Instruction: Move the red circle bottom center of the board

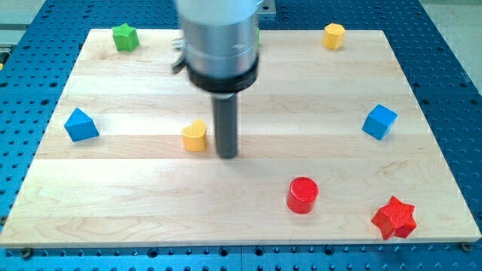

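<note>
The tip (227,155) is sitting beside the yellow block (194,136) (no fingers here), needing to circle to the red circle's (303,195) three o'clock side and push toward nine.

Bright even light, soft shadows, blurred arm

A pale wooden board (316,98) fills most of the frame, resting on a blue perforated table (22,90), evenly lit.

One camera looks steeply down from the near edge, close enough that the wooden board (151,218) fills the view.
</note>
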`<state>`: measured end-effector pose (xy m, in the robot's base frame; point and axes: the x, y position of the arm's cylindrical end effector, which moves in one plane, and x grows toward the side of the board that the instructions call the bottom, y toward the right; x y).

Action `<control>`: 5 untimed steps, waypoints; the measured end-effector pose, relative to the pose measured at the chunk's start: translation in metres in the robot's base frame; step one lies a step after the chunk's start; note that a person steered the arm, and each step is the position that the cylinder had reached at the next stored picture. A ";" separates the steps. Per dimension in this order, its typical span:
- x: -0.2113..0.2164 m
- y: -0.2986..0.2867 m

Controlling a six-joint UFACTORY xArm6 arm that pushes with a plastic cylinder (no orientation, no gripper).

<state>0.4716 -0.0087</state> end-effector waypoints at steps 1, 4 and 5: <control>-0.027 -0.026; 0.087 -0.202; 0.069 -0.106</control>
<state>0.5405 -0.1145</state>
